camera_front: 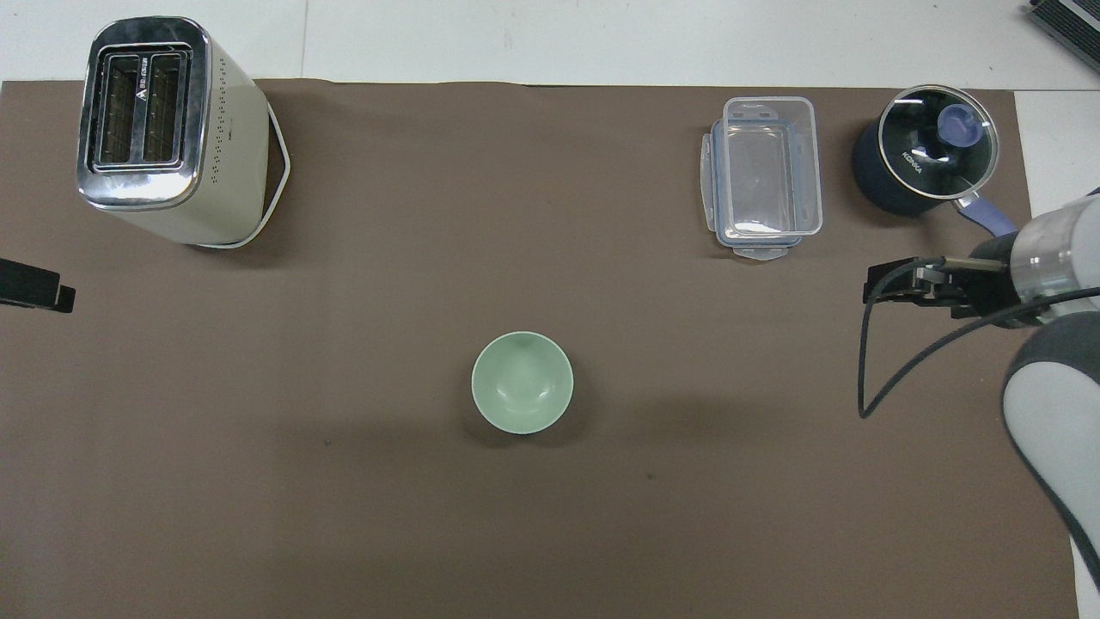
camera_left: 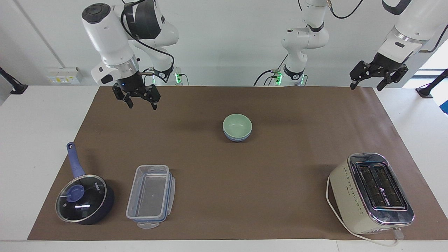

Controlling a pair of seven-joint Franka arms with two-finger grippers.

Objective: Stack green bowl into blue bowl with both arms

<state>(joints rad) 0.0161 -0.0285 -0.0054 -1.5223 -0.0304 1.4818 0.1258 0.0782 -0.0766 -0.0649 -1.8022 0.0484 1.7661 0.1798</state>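
Observation:
The green bowl (camera_left: 237,123) (camera_front: 522,383) sits nested in the blue bowl (camera_left: 238,138) in the middle of the brown mat. Only the blue bowl's lower rim shows under it in the facing view, and the overhead view hides it. My right gripper (camera_left: 142,104) hangs open and empty in the air over the mat, toward the right arm's end, well apart from the bowls. My left gripper (camera_left: 366,85) waits open and empty above the middle of the mat's side at the left arm's end.
A cream toaster (camera_left: 371,192) (camera_front: 163,129) stands far from the robots at the left arm's end. A clear lidded container (camera_left: 150,196) (camera_front: 763,176) and a dark blue saucepan (camera_left: 84,199) (camera_front: 924,155) with a glass lid stand at the right arm's end.

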